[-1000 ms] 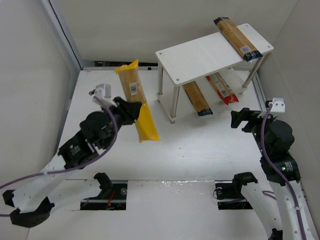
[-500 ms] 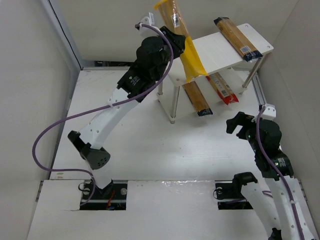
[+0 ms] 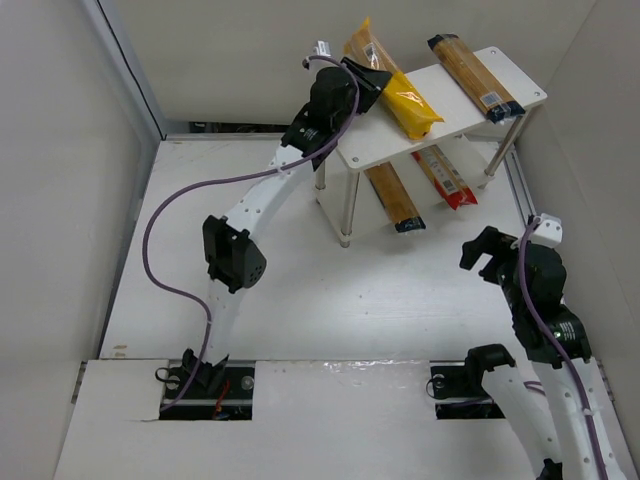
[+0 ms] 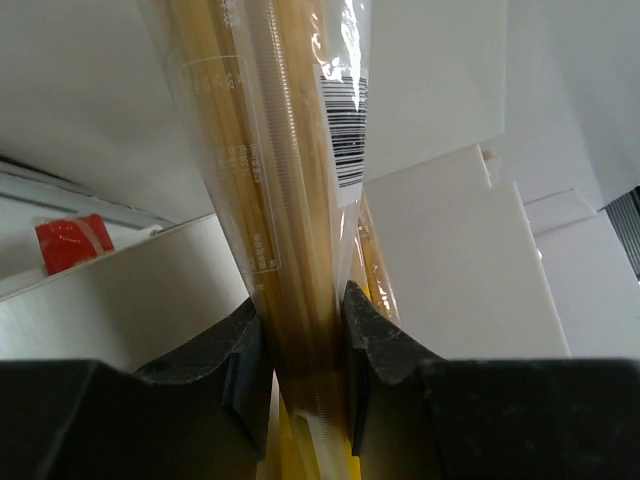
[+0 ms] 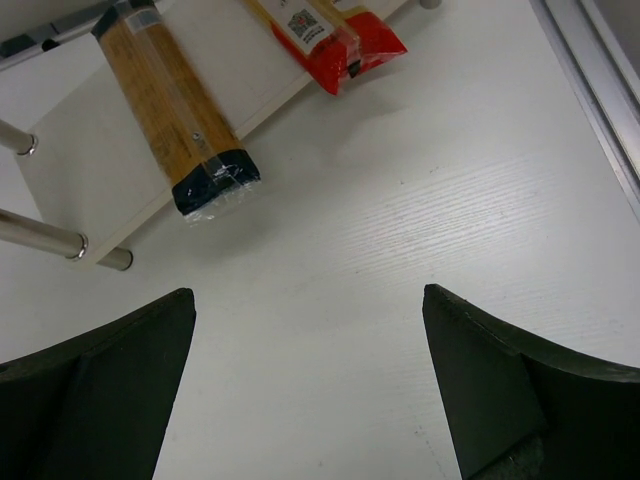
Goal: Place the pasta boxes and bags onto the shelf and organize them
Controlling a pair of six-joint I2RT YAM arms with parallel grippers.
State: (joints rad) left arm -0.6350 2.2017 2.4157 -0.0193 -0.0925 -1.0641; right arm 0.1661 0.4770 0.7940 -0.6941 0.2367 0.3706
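Observation:
My left gripper [image 3: 368, 78] is shut on the bright yellow spaghetti pack [image 3: 395, 88] and holds it over the far left part of the shelf's pale top [image 3: 440, 110]. In the left wrist view the pack [image 4: 290, 200] runs up between my two fingers [image 4: 245, 360]. One orange-brown pack [image 3: 476, 76] lies on the top at the right. The other orange-brown pack [image 3: 394, 199] and the red pack [image 3: 446, 178] lie on the lower tier, also in the right wrist view [image 5: 175, 100] [image 5: 335, 35]. My right gripper [image 3: 487, 248] is open and empty above the table in front of the shelf.
White walls close the cell on the left, back and right. A metal rail [image 3: 518, 185] runs along the right wall beside the shelf. The shelf's left-end legs [image 3: 349, 205] stand left of the lower-tier packs.
My left arm has swung from the table's left side up to the shelf with the yellow pack, then tipped the pack down flatter over the shelf top. The right arm shifted slightly.

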